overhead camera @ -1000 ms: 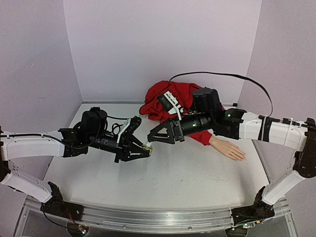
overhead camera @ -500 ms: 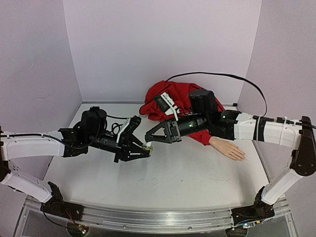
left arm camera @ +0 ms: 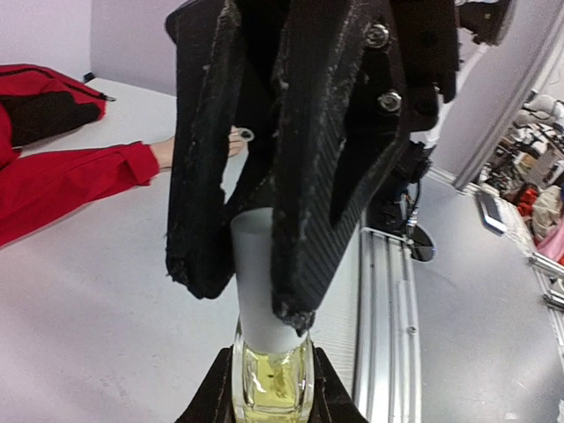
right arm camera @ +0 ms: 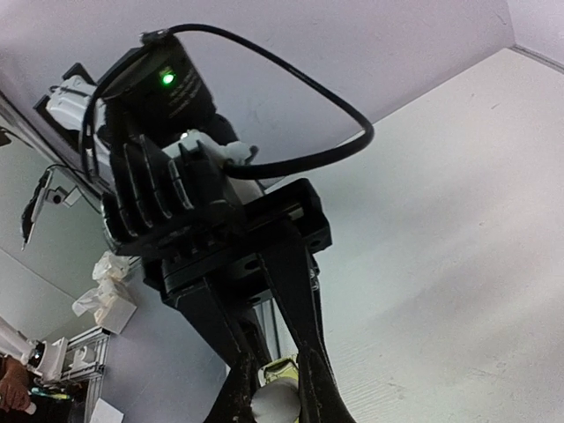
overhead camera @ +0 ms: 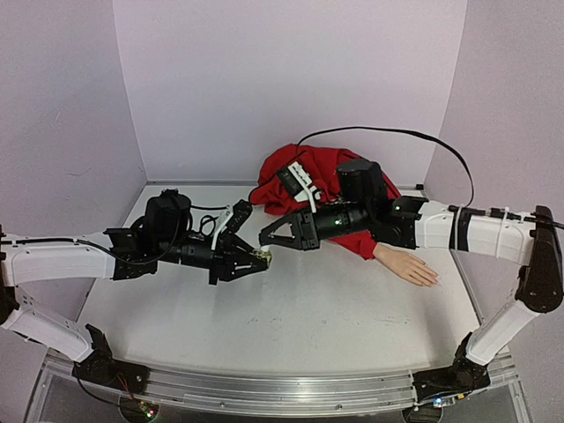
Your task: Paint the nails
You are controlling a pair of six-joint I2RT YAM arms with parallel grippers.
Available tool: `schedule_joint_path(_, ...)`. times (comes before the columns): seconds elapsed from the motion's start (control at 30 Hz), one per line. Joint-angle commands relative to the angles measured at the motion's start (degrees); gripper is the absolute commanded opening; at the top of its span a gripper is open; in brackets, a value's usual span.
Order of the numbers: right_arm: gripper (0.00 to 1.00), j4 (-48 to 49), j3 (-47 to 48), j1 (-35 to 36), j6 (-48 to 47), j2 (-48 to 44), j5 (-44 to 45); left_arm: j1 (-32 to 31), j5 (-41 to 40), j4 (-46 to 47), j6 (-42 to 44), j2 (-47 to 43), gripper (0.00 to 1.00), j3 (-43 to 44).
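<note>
Since the earlier frame the right pincer (overhead camera: 264,240) has been carried leftward and pressed together on the white cap (left arm camera: 257,291) of the small yellowish bottle (left arm camera: 271,389), which is kept pinched by the left pincer (overhead camera: 255,262) at the middle-left of the counter (overhead camera: 291,326). The nails (overhead camera: 432,280), too small to be made out singly, are located at the fingertips of the mannequin hand (overhead camera: 407,266). This hand is laid flat at the counter's right, its long axis run from the red sleeve (overhead camera: 362,246) toward the right and near edge, well apart from both pincers. The red jacket (overhead camera: 308,181) is heaped behind, crossed in the overhead view by the right arm (overhead camera: 458,231).
</note>
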Motion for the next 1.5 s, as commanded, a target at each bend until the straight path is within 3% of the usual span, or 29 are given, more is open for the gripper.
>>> schedule_joint_path(0.0,0.00,-4.8,3.2,1.6,-0.7,3.9,6.7,0.9,-16.5,4.0,2.2,-1.5,0.00,3.9)
schedule_joint_path(0.13,0.00,-10.7,8.3,4.9,5.0,8.5,22.6,0.8,-25.2,4.1,5.4,0.1,0.00,6.2)
schedule_joint_path(0.2,0.00,-13.9,9.5,7.4,14.0,10.0,38.2,0.8,-29.2,4.4,5.4,1.0,0.00,7.4)
schedule_joint_path(0.27,0.00,-13.5,9.5,10.5,21.9,11.6,45.6,0.8,-30.7,5.1,5.2,2.0,0.00,8.3)
schedule_joint_path(0.4,0.00,-14.6,16.0,14.6,24.7,16.7,49.5,0.8,-28.7,5.6,4.2,4.0,0.00,9.6)
schedule_joint_path(0.57,0.00,-14.4,16.0,14.0,21.1,12.7,51.4,0.8,-28.0,5.5,2.9,2.4,0.00,6.5)
schedule_joint_path(0.63,0.10,-13.5,14.7,13.1,18.4,9.9,49.9,0.8,-29.9,5.2,0.5,1.5,0.00,4.6)
schedule_joint_path(0.8,0.57,-13.4,10.9,11.3,9.4,1.6,46.5,0.8,-30.1,4.0,-3.7,-1.2,0.00,0.1)
schedule_joint_path(0.93,0.76,-12.8,4.1,4.1,8.2,-7.4,39.4,1.2,-28.6,1.4,-4.7,-2.6,0.00,-0.7)
schedule_joint_path(1.07,0.93,-4.9,-5.2,-3.8,6.3,-14.4,24.9,2.6,-19.2,1.1,-5.6,-3.1,0.00,-0.1)
schedule_joint_path(1.27,0.95,8.6,-9.9,-5.8,5.6,-13.5,1.5,3.0,4.3,1.1,-6.2,0.8,0.00,4.4)
schedule_joint_path(1.47,0.80,16.4,-8.9,-5.7,8.1,-7.3,-8.4,2.8,16.7,1.0,-7.3,4.1,0.00,7.3)
